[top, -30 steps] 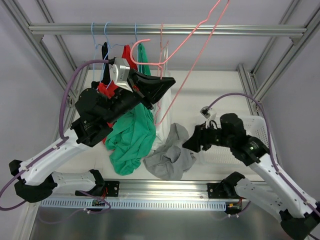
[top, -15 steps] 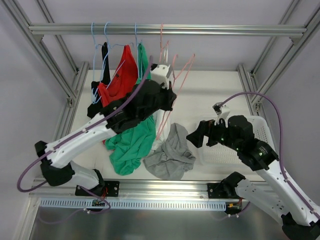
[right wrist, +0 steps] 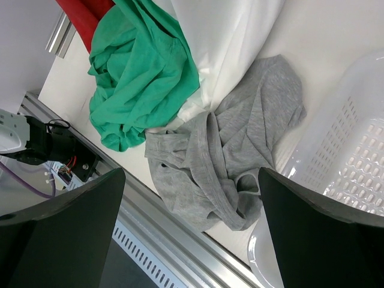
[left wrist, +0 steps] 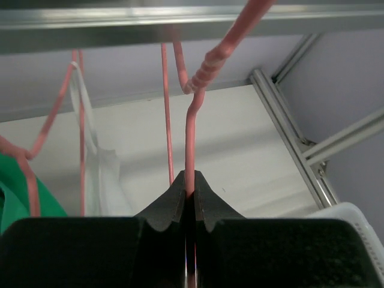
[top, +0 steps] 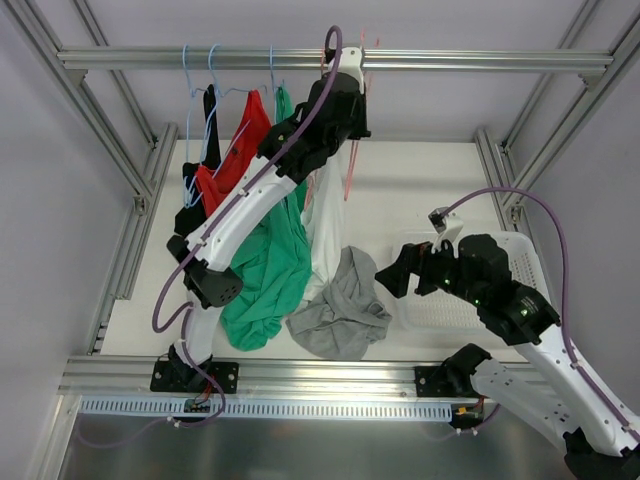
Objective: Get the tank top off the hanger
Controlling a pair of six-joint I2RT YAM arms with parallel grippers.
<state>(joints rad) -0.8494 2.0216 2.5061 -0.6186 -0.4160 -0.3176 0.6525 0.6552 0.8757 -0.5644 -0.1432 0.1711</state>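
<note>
Left jaws are pressed together on the thin pink wire hanger (left wrist: 191,150), pinching one of its shoulder wires just under the twisted wrap. Above them the wire bends up across the silver aluminium rail (left wrist: 90,18) at the top of the frame. Whether the hook sits on the rail cannot be told. From the overhead camera the left arm (top: 250,200) stretches up to that rail, and a length of the pink wire hangs below the jaws. Just left of the left jaws, a second pink wire hanger (left wrist: 78,114) carries a white fabric garment (left wrist: 105,174). Further left hang a green fabric garment (top: 265,280), a red one (top: 235,150) and a black one (top: 210,110), with pale blue wire hangers (top: 190,70) hooked over the rail there.

Right jaws stand wide apart and grip nothing. The crumpled grey fabric tank top (right wrist: 240,156) lies in a heap on the white desk (right wrist: 324,30) below them, on no hanger. The wrist camera frames it between the two dark jaw tips. In the overhead view it lies just left of the right jaws and well below the left jaws. Its edge touches the trailing hem of the green garment and the foot of the white one. A white perforated plastic basket (right wrist: 354,150) sits on the desk just right of the grey top, under the right arm (top: 510,300).
</note>
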